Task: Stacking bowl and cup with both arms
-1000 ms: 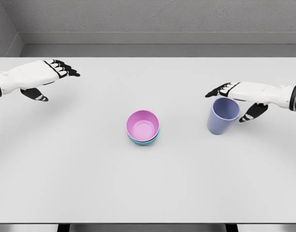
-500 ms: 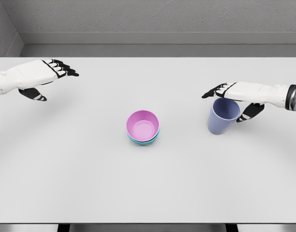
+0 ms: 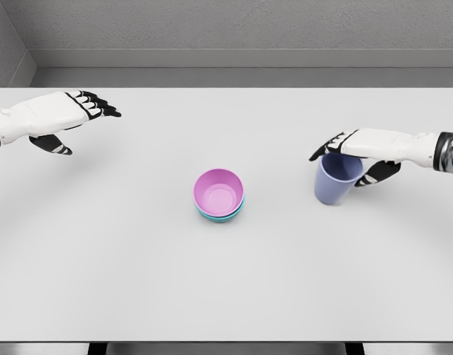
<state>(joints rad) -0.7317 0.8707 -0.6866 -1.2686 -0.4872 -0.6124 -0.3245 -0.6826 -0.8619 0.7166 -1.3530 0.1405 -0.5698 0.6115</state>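
Right hand (image 3: 359, 148) open over lavender cup (image 3: 337, 180) rim nr desk (image 3: 100, 259) right edge, thumb beside it; left hand (image 3: 60, 118) open, far-left corner.

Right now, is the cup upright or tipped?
Upright: the cup stands on the table, open rim facing up, with the right hand around its rim.

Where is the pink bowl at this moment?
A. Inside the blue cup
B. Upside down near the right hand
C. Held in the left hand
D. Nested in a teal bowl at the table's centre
D: the pink bowl sits upright inside the teal bowl, apart from both hands.
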